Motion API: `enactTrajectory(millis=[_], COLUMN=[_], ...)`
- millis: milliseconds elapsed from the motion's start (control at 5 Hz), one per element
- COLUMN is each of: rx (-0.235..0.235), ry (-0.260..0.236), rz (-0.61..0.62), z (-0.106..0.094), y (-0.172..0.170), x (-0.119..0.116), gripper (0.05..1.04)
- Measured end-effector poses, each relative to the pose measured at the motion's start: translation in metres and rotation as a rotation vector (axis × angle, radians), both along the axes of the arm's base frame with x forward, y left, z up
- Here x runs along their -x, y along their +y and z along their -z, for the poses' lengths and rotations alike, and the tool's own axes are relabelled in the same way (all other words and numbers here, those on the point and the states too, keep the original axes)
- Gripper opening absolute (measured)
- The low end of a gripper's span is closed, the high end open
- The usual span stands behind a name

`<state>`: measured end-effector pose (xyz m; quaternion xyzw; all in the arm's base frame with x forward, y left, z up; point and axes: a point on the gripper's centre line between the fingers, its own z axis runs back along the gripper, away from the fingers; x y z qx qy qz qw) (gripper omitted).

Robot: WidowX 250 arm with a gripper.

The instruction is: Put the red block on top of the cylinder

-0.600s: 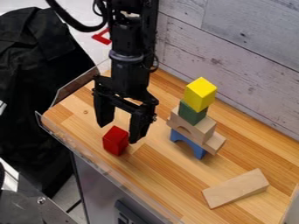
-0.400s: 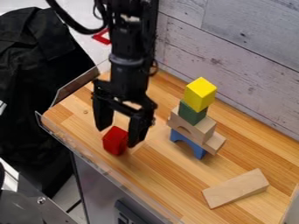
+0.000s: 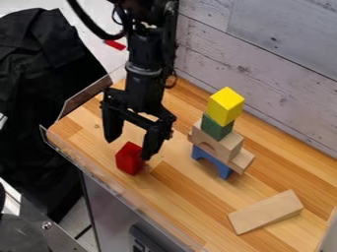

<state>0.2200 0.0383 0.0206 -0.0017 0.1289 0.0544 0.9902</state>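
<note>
just shifted slightly by the red block with gripper fingers spread and empty, so probably still needing to line up and grasp before lifting

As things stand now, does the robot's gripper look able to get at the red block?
Probably yes. The gripper is open and hangs close over the red block, nothing rests on the block, and the stacked blocks stand well apart from it. It may still need small aligning.
</note>
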Motion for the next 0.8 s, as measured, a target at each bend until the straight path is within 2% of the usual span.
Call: enactTrajectory(millis=[200,600,800], rx=[-0.002,0.029,0.045], ry=[-0.006,0.04,0.035], rz=[-0.027,-0.062,-0.091], z=[0.006,0.022,0.026], y=[0.006,0.008,0.01], x=[-0.004,0.003,0.003], gripper=[1.0,1.0,1.0])
